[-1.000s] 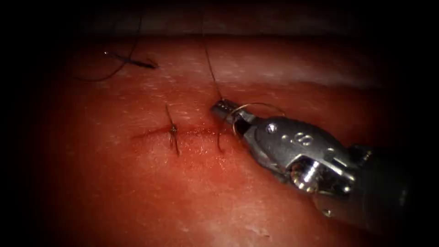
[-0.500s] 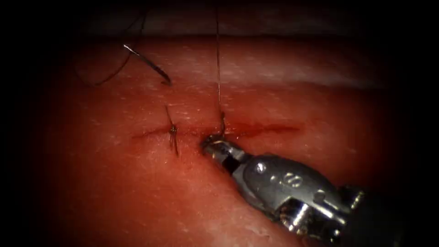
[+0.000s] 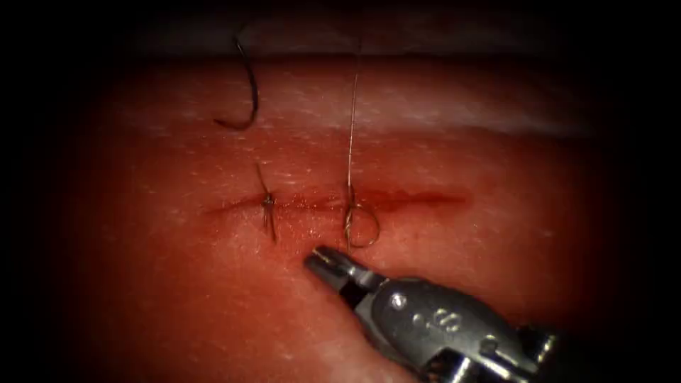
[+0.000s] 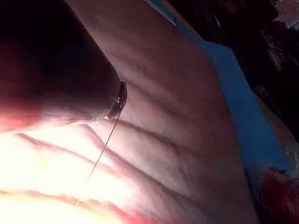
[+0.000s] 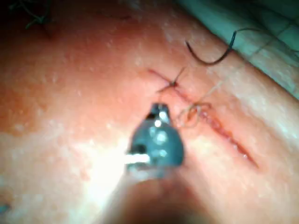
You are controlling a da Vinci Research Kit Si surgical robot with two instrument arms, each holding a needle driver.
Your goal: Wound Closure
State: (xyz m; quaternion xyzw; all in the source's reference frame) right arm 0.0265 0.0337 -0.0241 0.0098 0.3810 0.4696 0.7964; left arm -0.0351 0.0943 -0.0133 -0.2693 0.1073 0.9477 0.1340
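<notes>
thread [image 3: 350,128] taut, looped at cut [image 3: 397,198], curved needle [image 3: 248,92] hanging, right fingers [image 3: 323,261] closed on thread tail

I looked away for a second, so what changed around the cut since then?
The right end effector backed off below the cut, leaving a thread loop on it. The needle swung from lying flat to more upright, up the picture. The tied stitch stayed put.

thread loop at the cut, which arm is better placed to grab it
Right, probably. Its claw sits just below the thread loop at the cut, apparently holding the thread's tail. The left tool is up where the thread leads.
</notes>
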